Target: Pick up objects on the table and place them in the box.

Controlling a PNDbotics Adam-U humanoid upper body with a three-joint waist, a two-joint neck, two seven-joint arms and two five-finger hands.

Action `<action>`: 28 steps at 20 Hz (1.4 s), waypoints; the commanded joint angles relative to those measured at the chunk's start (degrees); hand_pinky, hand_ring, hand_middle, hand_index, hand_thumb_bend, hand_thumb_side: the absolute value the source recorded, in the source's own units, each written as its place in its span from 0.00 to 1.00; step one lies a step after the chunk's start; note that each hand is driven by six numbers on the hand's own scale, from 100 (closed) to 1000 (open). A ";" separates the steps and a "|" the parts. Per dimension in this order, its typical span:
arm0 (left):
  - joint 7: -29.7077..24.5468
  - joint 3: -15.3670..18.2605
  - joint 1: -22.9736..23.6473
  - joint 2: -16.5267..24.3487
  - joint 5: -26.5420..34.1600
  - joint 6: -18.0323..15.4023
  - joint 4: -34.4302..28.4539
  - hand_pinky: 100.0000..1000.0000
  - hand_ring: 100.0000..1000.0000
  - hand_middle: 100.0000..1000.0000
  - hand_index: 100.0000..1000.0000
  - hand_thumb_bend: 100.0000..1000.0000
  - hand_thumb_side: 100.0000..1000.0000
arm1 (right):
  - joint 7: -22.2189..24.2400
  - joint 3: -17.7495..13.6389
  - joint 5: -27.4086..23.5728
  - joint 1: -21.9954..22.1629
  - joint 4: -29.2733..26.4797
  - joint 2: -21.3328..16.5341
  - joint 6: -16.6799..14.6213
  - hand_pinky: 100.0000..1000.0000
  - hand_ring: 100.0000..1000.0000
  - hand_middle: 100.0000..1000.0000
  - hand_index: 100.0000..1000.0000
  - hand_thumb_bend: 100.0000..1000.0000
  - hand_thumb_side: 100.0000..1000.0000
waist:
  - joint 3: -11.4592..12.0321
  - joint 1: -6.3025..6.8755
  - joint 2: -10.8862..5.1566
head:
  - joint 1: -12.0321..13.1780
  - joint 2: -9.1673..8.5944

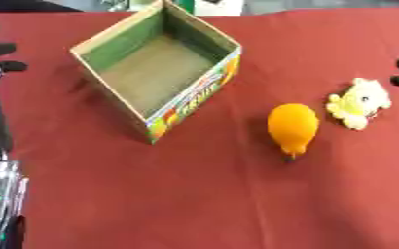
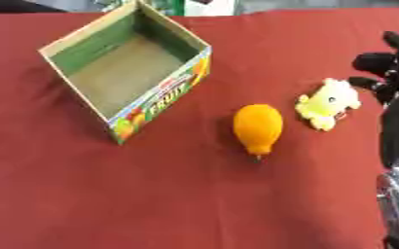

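Nothing is picked yet: the box (image 1: 156,73) at ten o'clock is empty. The orange fruit (image 2: 257,127) and yellow toy (image 2: 328,103) lie at three o'clock, the toy just beside the released right hand (image 2: 389,65), likely the next to reach.

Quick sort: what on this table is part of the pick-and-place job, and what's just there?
Part of the job:
- orange fruit-shaped object, lying on the cloth
- yellow plush toy, beside it on the right
- cardboard box, open, nothing in it
- left hand and right hand, both at the table edges and holding nothing

Just there:
- red tablecloth
- blurred items past the far edge, unidentifiable
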 commanded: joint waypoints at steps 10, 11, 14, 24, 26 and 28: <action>-0.17 0.00 -0.33 0.29 0.09 -0.14 -1.14 0.50 0.62 0.66 0.74 0.00 0.69 | 0.28 -0.04 0.73 -1.15 -1.15 -2.33 0.16 0.65 0.73 0.61 0.90 0.00 0.93 | 0.21 -0.15 -0.32 | 0.88 -1.05; -0.19 -0.02 -0.33 0.29 0.09 -0.13 -1.14 0.50 0.62 0.66 0.74 0.00 0.69 | 0.42 -0.02 1.07 -1.37 -1.15 -2.78 0.38 0.65 0.73 0.61 0.91 0.00 0.93 | 0.24 -0.16 -0.27 | 0.81 -1.08; -0.23 -0.06 -0.33 0.31 0.09 -0.12 -1.14 0.50 0.62 0.66 0.74 0.00 0.69 | 1.22 0.21 2.61 -2.28 -1.15 -4.80 1.73 0.67 0.75 0.63 0.92 0.00 0.95 | 0.37 -0.21 -0.13 | 0.55 -1.18; -0.60 -0.41 -0.12 0.62 0.16 -0.01 -1.14 0.50 0.62 0.66 0.74 0.00 0.69 | 10.01 5.32 15.38 -8.66 -1.15 -19.99 10.36 0.72 0.81 0.73 0.93 0.00 0.94 | 0.96 -0.69 -0.35 | -0.96 -1.07; -0.64 -0.45 -0.05 0.68 0.19 0.01 -1.14 0.50 0.62 0.66 0.74 0.00 0.69 | 12.34 6.51 17.78 -9.80 -1.15 -22.33 11.32 0.72 0.81 0.73 0.92 0.00 0.93 | 1.02 -0.76 -0.45 | -1.21 -1.02; -0.71 -0.53 0.01 0.72 0.23 0.04 -1.14 0.50 0.62 0.66 0.74 0.00 0.69 | 14.41 7.39 19.70 -11.07 -1.15 -24.32 11.60 0.73 0.82 0.74 0.92 0.00 0.93 | 1.11 -0.79 -0.53 | -1.43 -1.02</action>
